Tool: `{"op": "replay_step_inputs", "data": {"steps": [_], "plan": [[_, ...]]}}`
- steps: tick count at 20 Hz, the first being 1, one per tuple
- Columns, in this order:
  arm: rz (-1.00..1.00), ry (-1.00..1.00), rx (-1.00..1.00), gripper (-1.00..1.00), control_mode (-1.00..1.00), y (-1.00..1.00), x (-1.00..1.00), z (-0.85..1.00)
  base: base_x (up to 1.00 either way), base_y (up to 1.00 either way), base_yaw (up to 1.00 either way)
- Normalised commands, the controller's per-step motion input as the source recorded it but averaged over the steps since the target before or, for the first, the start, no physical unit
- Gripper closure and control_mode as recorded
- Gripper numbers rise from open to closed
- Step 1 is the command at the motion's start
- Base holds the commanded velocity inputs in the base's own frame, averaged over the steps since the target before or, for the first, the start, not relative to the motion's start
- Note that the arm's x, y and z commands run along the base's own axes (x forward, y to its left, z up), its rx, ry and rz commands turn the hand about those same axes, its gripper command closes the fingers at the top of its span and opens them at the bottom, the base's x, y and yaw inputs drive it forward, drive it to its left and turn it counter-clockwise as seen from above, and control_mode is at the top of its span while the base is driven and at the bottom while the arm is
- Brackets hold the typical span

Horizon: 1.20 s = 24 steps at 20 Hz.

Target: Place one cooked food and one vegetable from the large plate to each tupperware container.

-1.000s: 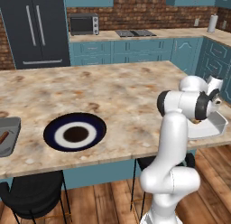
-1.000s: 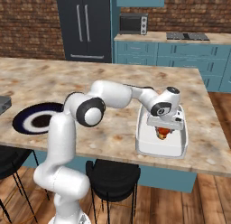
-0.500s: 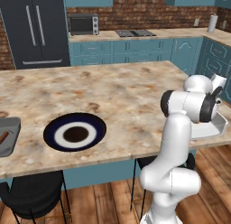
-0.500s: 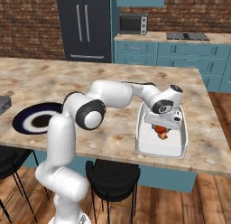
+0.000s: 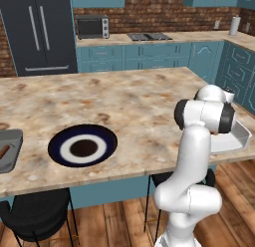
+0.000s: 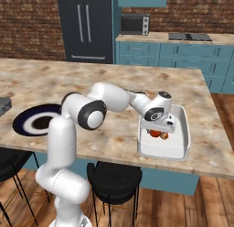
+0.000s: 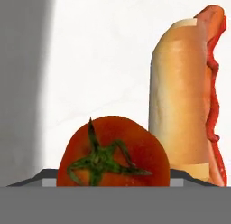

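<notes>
The large plate [image 5: 56, 147] [image 6: 20, 123] lies bare near the counter's front edge. At the counter's right end sits the white tupperware container [image 5: 242, 135] [image 6: 182, 151], holding a hot dog [image 7: 189, 96]. My gripper [image 6: 156, 130] reaches down into it, shut on a red tomato [image 7: 113, 148] [image 6: 154, 133] that hangs between the fingers just beside the hot dog. The dark grey tupperware container [image 5: 11, 159] [image 6: 2, 104] sits at the far left with a brown-red piece of food [image 5: 4, 150] in it.
Black stools [image 5: 35, 216] [image 6: 112, 178] stand under the counter's front edge. Blue cabinets with a microwave [image 5: 89, 27] and a dark fridge [image 5: 37, 32] line the back wall. My arm's elbow [image 6: 89, 114] arches over the counter between plate and white container.
The hand has sunk slightly into the white container, carrying the tomato with it. The jaws have kept the same width.
</notes>
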Motion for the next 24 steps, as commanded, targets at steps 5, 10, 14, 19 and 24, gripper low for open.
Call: {"op": "replay_step_inputs", "data": {"steps": [5,10,14,19,24], "plan": [[0.01,0.02,0.00,-1.00,-1.00,-0.37,0.07,-0.28,0.00,0.00,0.00],[0.00,0.01,0.00,-1.00,-1.00,0.00,0.00,-0.04,0.00,0.00,0.00],[0.00,-0.03,0.00,-1.00,-1.00,0.00,-0.32,0.02,0.00,0.00,0.00],[-0.01,-0.15,0.00,-1.00,-1.00,0.08,-0.75,0.50,0.00,0.00,0.00],[-0.02,-0.09,0.00,-1.00,-1.00,0.81,-0.65,0.73,0.00,0.00,0.00]]}}
